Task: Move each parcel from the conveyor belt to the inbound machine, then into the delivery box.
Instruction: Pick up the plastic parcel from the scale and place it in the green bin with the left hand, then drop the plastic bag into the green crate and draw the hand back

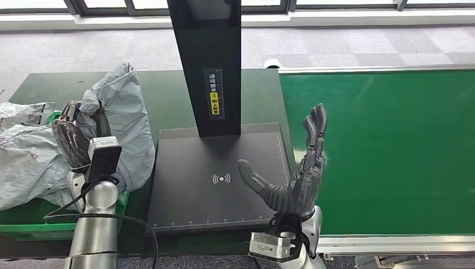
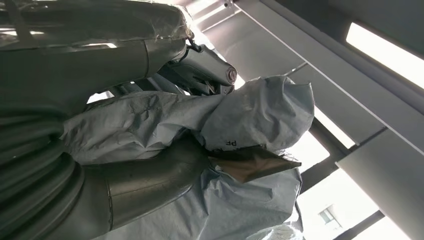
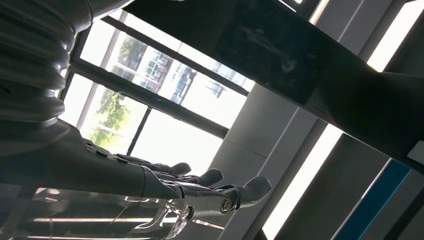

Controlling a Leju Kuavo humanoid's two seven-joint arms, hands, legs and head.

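Grey carpet tiles (image 1: pixel 347 42) run behind a dark green worktop (image 1: pixel 168 95), with a strip of window frames along the far wall. On the worktop sits the inbound machine (image 1: pixel 218 185), a flat matte black square pad with a white wireless mark near its middle and fine ruler ticks along its edges. A glossy black post (image 1: pixel 208 61) rises from the pad's far edge and carries a small label with a yellow patch. To the right of the pad lies the conveyor belt (image 1: pixel 386 151), a broad sheet of bright green felt-like material framed by silver metal rails.

At the worktop's left edge stands the green plastic delivery box (image 1: pixel 33 221), with crumpled grey bags (image 1: pixel 25 162) lying in it. The left hand (image 1: pixel 78 131) is raised over the box's right side, just left of the pad, and grips a parcel (image 1: pixel 126 126), a soft, wrinkled grey plastic mailer bunched at the top; in the left wrist view the thumb and fingers (image 2: pixel 210 67) close around its creased film (image 2: pixel 260 110), where a brown strip of tape shows.

The right hand (image 1: pixel 294 179) stands upright over the pad's right edge, beside the belt, holding nothing: its dark jointed fingers (image 1: pixel 315 131) are straight and its thumb is spread wide toward the pad's middle.
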